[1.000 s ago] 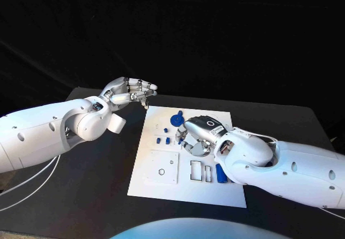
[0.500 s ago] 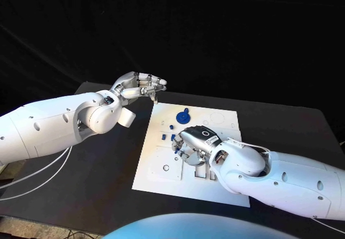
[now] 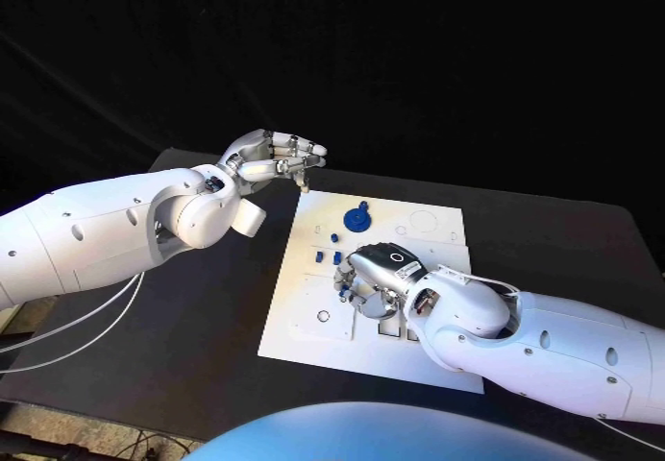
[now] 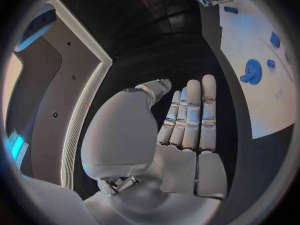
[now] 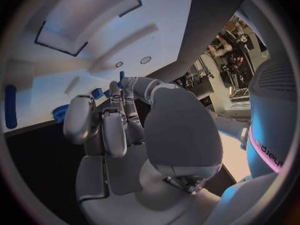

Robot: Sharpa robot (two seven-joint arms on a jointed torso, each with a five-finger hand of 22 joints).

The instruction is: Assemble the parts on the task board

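The white task board (image 3: 312, 317) lies in the middle of the black table (image 3: 181, 317). The left hand (image 3: 272, 157) hangs past the board's far left corner with its fingers straight and close together, and it holds nothing. The right hand (image 3: 372, 279) is well above the middle of the board, near some small blue parts (image 3: 330, 257). I cannot tell if it holds one. A round blue part (image 3: 357, 220) lies farther back on the board.

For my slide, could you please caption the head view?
Right hand held above the task board; left hand raised beyond its far corner.
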